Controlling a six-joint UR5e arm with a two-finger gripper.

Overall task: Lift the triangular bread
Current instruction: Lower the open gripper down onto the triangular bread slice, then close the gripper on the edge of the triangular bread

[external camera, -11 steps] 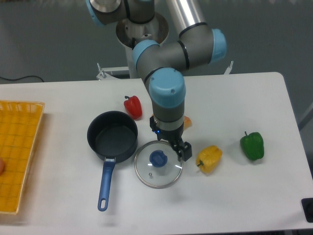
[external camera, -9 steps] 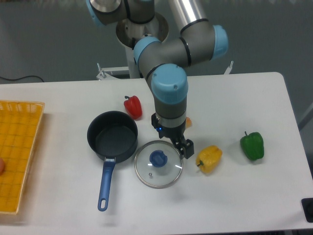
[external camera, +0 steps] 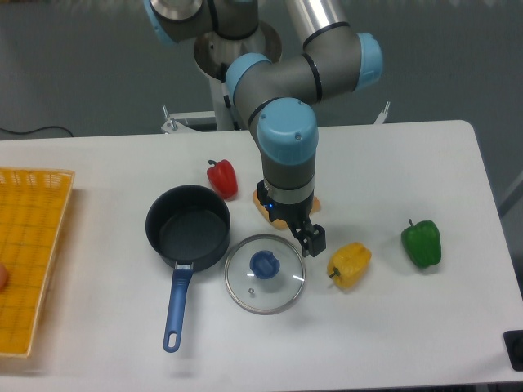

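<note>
The gripper, its opening unclear, hangs high above the table, in front of the partly hidden triangular bread.

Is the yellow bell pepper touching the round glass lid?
Apart. The camera shows bare white table between the yellow bell pepper and the round glass lid.

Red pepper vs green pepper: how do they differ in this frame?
The red pepper sits just behind the dark pot, close to the arm; the green pepper stands alone near the table's right side. The red pepper looks smaller than the green pepper. Colour differs: red against green. Both rest on the table, stems showing, and neither is touched by the hand.
</note>
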